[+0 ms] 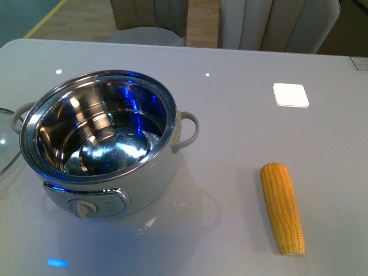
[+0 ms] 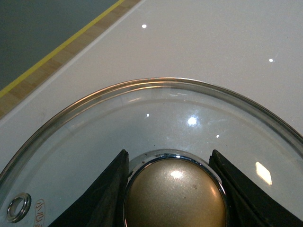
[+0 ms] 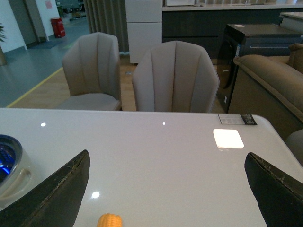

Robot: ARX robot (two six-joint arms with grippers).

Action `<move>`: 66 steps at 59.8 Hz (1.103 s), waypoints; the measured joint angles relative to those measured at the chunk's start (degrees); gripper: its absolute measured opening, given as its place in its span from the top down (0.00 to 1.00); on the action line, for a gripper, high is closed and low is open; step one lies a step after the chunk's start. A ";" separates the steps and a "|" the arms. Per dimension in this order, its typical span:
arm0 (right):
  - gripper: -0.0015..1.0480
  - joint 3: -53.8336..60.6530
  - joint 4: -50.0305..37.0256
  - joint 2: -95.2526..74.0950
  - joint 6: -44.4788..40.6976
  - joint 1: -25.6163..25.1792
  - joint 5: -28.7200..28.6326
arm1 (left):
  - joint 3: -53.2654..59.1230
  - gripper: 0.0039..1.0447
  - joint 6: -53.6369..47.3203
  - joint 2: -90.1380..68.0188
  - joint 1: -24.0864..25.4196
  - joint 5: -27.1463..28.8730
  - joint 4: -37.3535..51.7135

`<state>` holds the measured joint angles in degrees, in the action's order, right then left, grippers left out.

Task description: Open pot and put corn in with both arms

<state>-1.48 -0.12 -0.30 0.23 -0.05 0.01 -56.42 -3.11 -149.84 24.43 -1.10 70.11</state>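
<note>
**A:** Pot (image 1: 115, 190) open?

**B:** Yes. It stands lidless at the left of the table (image 1: 230, 103). The glass lid (image 2: 142, 118) lies flat just left of it.

**A:** Left gripper (image 2: 168, 153)?

**B:** Its fingers (image 2: 111, 189) flank the lid's gold knob (image 2: 175, 198). I cannot tell whether they squeeze it.

**A:** Corn (image 1: 282, 208)?

**B:** On the table, right of the pot, well apart. The right gripper (image 3: 166, 155) is spread wide, holding nothing.

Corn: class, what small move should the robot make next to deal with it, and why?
Probably lower the right end effector onto the corn and close on it. The pot is already open, with its lid off to the side. The corn lies untouched on the table, and the open end effector is held high and back from it.
</note>
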 joint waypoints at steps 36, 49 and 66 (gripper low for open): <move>0.08 0.00 0.00 0.00 0.00 0.00 0.02 | 5.75 0.06 0.17 8.20 0.02 -0.37 -0.94; 0.08 0.00 0.00 0.00 0.00 0.00 0.00 | 12.68 0.06 4.39 23.61 -1.44 -1.11 -3.82; 0.08 0.00 0.00 0.00 0.00 0.00 0.00 | 28.50 0.06 9.22 51.49 -4.22 -3.82 -8.85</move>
<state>-1.48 -0.12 -0.30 0.23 -0.05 0.01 -27.92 6.11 -98.35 20.21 -4.93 61.25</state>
